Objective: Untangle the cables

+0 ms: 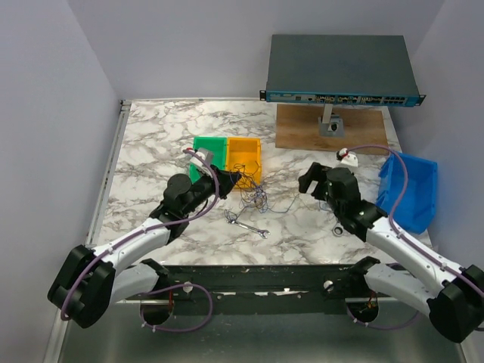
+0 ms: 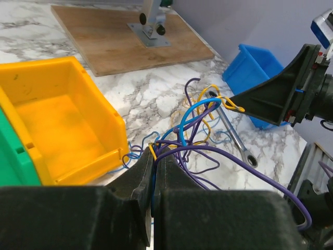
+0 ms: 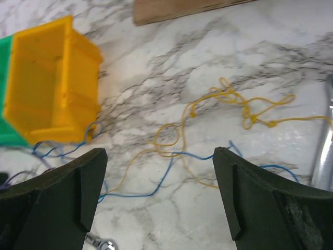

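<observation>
Marble-patterned tabletop (image 1: pixel 151 144) carried the whole scene, and the cables (image 1: pixel 261 198) lay near its middle as a loose knot of thin purple, blue and yellow strands, just in front of the orange bin (image 1: pixel 244 155).

One end of that bunch rose off the surface into the left gripper (image 2: pixel 154 166). Its fingers were pressed together with blue and yellow strands running straight into the seam between them, so it appeared to be pinching the bundle as an anchor. The lifted strands fanned out from there, which probably made the crossings easier to read.

The right gripper (image 3: pixel 159 156) hovered over the far side of the tangle with its fingers spread wide and nothing between them. Only a yellow strand and a blue one lay flat on the marble below. In the left wrist view a yellow loop sat right at the tip of one right finger; whether it touched could not be told. That pose suited a fresh grab at one loose strand, to draw it away from the held end.

A small steel wrench (image 1: pixel 247 224) lay beside and partly under the cables and could snag a strand that was dragged across it. The green bin (image 1: pixel 209 150) adjoined the orange one. The blue bin (image 1: pixel 412 189) sat at the right edge. Behind them a wooden board (image 1: pixel 333 128) carried a stand holding a grey network switch (image 1: pixel 340 69).
</observation>
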Controlling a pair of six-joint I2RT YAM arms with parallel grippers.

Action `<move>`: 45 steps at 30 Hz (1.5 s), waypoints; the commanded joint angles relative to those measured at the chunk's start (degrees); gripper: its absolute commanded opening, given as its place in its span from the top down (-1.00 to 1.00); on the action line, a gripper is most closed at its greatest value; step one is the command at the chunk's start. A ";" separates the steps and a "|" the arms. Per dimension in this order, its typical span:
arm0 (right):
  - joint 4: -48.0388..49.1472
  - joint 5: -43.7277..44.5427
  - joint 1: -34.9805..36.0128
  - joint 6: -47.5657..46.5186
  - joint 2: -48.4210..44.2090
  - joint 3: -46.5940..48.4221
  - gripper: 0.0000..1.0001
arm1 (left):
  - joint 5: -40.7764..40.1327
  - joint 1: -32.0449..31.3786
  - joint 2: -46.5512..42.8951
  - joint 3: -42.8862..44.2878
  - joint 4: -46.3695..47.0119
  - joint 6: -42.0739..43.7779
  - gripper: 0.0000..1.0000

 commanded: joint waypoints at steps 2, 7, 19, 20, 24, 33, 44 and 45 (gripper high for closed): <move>-8.71 14.66 -0.43 1.72 6.75 6.10 -0.80 | -4.35 -0.35 -1.44 -0.24 -1.09 0.92 1.00; -13.39 13.48 -2.02 0.60 20.14 15.83 -0.87 | -3.32 -0.35 -0.37 0.23 -1.06 0.79 1.00; -12.31 11.77 -11.25 3.04 37.07 20.40 -1.00 | -2.29 -0.32 1.00 1.87 -3.35 0.41 1.00; -11.13 9.52 -12.07 2.29 37.92 20.29 -1.00 | -2.26 -0.35 1.06 2.06 -3.46 0.42 1.00; -9.86 6.02 -12.67 2.18 42.25 20.95 -0.95 | -2.13 -0.32 1.33 2.25 -3.71 0.32 1.00; -11.57 2.10 -12.80 3.04 34.78 21.94 0.99 | -2.59 -0.33 1.46 2.75 -4.95 0.59 1.00; -26.16 22.45 -14.43 4.95 12.89 38.28 0.99 | -7.57 -0.31 0.26 2.62 -8.02 0.84 1.00; -27.00 24.16 -14.39 4.65 11.76 40.37 0.99 | -7.13 -0.36 0.47 2.92 -8.16 0.98 1.00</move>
